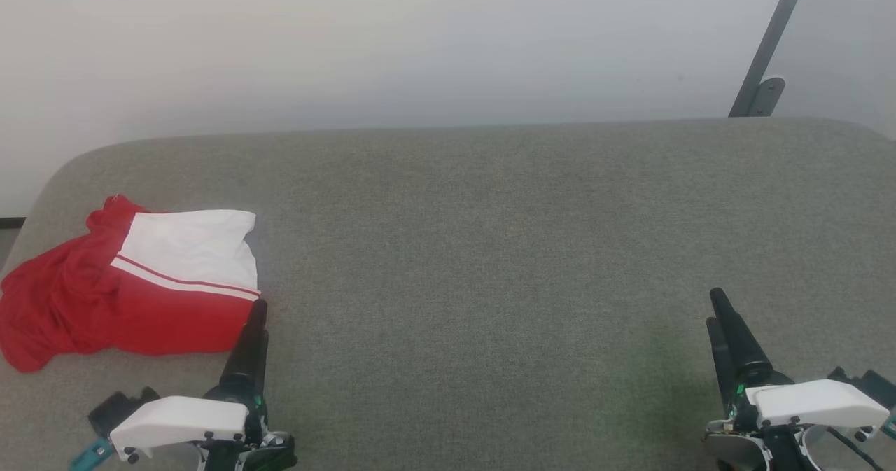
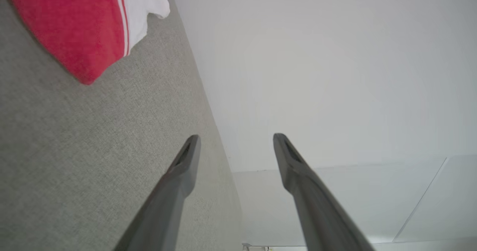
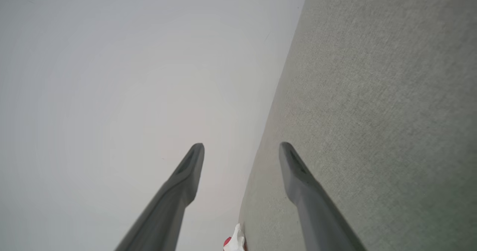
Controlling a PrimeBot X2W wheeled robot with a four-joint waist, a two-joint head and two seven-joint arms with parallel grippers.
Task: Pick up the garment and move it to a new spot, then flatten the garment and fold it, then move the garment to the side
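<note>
1. The bright red soft jersey garment with a white sleeve panel and thin red-and-white stripe trim (image 1: 175, 313) is found lying folded in a loose bundle at the far left of the grey woven-fabric table (image 1: 490, 247), close to its left edge.
2. The left gripper (image 1: 258, 310) is placed just beside the bundle's near right corner. In the left wrist view its jaws are seen spread wide, with nothing held and a gap to the cloth.
3. The right gripper (image 1: 714, 308) is positioned over bare fabric at the right, well apart from the garment. Its jaws are likewise seen spread wide and empty.
</note>
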